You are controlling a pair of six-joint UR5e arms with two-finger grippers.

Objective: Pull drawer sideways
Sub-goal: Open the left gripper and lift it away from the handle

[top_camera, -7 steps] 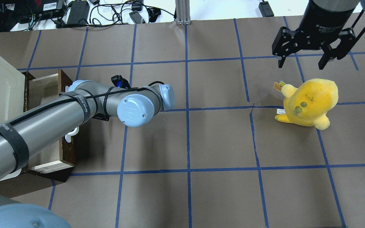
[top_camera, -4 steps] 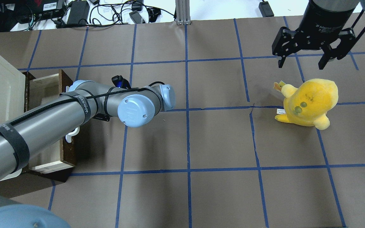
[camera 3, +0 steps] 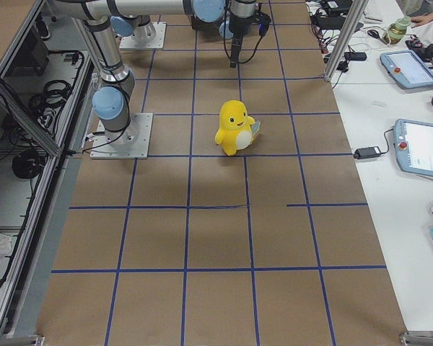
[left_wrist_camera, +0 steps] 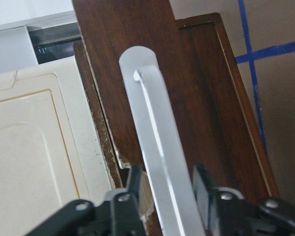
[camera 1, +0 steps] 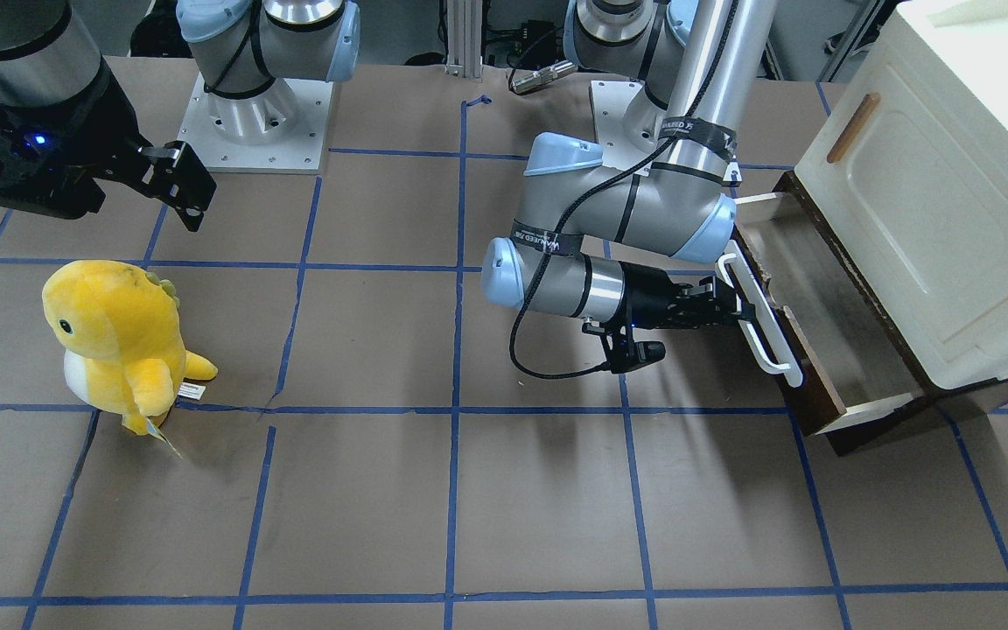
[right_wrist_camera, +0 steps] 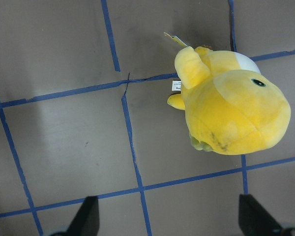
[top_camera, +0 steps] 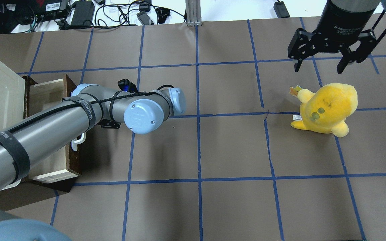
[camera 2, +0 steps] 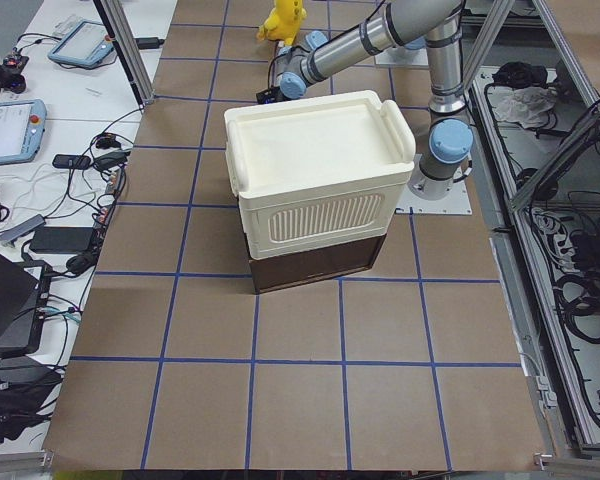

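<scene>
Left gripper (left_wrist_camera: 168,173) opening around white handle (left_wrist_camera: 155,132), fingers (left_wrist_camera: 134,183) either side. Drawer (camera 1: 823,302) part-open under cream cabinet (camera 1: 933,201), at left edge of table (top_camera: 233,147). Right gripper (top_camera: 317,69) spread wide, empty, by far right corner, above yellow plush (top_camera: 328,107).

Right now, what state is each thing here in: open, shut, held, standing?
drawer: partly pulled out, visible part empty.
white bar handle: being released by the left pincer.
left pincer: opening around the white bar handle.
right pincer: open, holding nothing.
yellow plush dinosaur: upright, untouched.
cream cabinet panel: shut.
</scene>
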